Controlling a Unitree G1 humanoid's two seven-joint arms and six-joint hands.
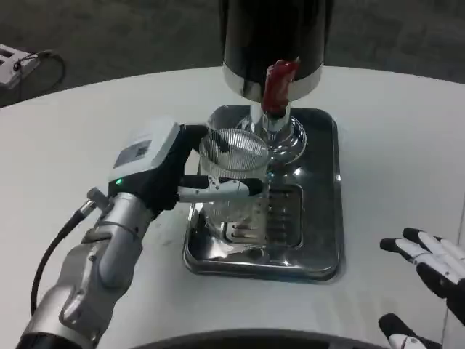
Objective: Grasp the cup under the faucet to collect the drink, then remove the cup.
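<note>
The clear ribbed cup (234,174) was in the air above the shiny metal tray (323,218), just in front of the dispenser (276,43) and a little to the left of its red tap (278,83). The left hand (163,171) held the cup from the left side, its fingers (221,191) wrapped across the glass. The tray sat on the white table (392,145). Well to the right of the tray, the right hand (432,265) hovered near the table's edge, fingers spread and holding nothing.
</note>
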